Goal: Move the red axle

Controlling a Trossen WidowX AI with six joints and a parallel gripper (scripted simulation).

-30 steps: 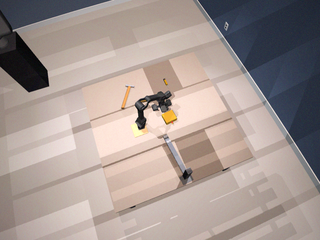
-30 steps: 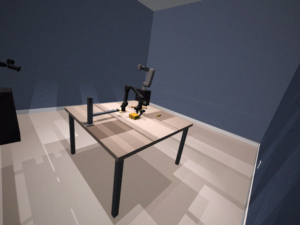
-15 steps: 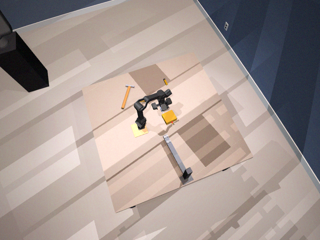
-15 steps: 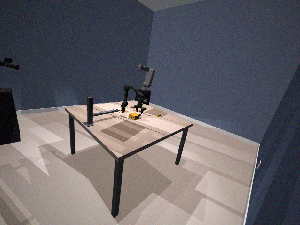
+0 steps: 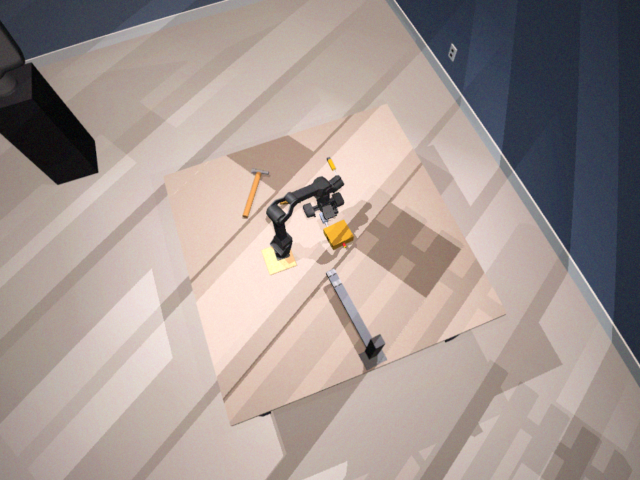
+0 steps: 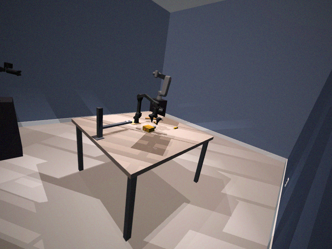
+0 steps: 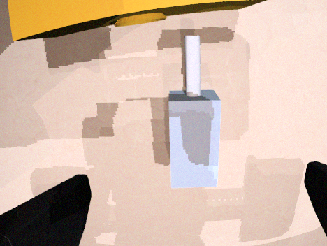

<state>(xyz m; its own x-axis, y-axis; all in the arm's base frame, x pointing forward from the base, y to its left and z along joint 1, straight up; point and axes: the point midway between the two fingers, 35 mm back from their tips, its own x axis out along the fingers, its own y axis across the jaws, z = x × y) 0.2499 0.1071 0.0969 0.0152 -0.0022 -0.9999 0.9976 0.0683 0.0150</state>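
Pale tabletop [image 5: 248, 371] [image 6: 182, 146] [image 7: 279, 87] bears yellow beam [image 5: 338, 232] [image 6: 148, 127] [image 7: 63, 15], red axle [image 5: 344, 245] [image 6: 145, 129] pointing toward the bracket [image 5: 352, 309] [image 6: 115, 125]; jaws wide, empty.

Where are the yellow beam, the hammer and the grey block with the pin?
Yellow beam [image 5: 338, 232] [image 6: 148, 127] [image 7: 63, 14]: top, exterior, wrist; its body.
Hammer [image 5: 251, 195]: top; its handle.
Grey block with the pin [image 7: 195, 143]: wrist; its upper face.

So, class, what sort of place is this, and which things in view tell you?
Probably a robotics lab or workshop: a black robot arm stands on a table with a hammer, and a grey arm stands behind.
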